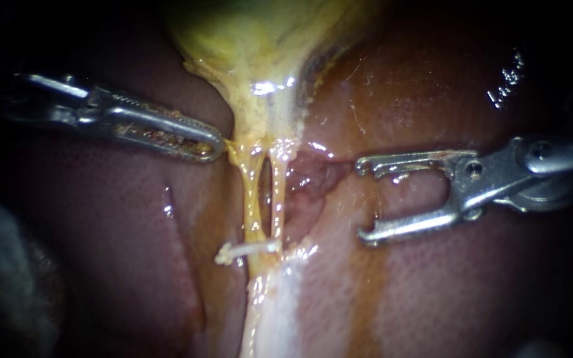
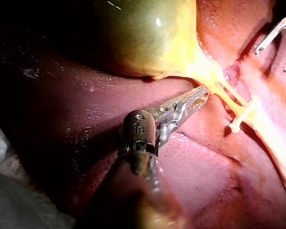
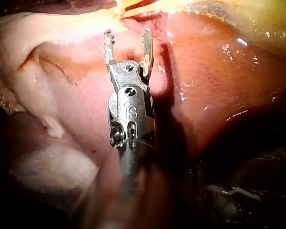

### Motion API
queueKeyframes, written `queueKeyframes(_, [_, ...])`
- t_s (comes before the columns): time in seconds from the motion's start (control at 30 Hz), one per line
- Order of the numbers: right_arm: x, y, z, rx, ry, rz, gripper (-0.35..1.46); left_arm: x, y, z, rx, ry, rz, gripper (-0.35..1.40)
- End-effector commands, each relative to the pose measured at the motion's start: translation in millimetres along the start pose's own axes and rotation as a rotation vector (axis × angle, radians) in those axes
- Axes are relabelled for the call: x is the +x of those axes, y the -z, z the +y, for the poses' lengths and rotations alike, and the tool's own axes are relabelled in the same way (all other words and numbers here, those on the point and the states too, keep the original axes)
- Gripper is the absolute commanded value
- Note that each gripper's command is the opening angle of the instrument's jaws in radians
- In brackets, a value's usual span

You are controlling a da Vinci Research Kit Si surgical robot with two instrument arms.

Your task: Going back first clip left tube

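Left of right instrument (image 1: 362, 200) w/ gap: clip (image 1: 247, 250) on left tube (image 1: 252, 199).

left instrument (image 1: 208, 147) at top of left tube (image 1: 252, 192) | clip (image 1: 247, 250) across it (lower down) | right instrument (image 1: 364, 199) apart, rightward

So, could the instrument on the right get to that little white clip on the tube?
Probably yes. The right instrument has its jaws open and empty, though the other tube stands between it and the clip.
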Motion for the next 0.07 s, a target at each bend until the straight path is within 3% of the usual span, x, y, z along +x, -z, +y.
queueKeyframes(0.03, [0.0, 0.0, 0.0, 0.001, 0.0, 0.0, 0.5, 0.0, 0.2, 0.0, -0.001, 0.0, -0.001, -0.35])
queueKeyframes(0.07, [0.1, 0.0, 0.0, 0.001, 0.0, 0.0, 0.5, 0.1, 0.4, 0.0, -0.002, 0.0, -0.001, -0.35])
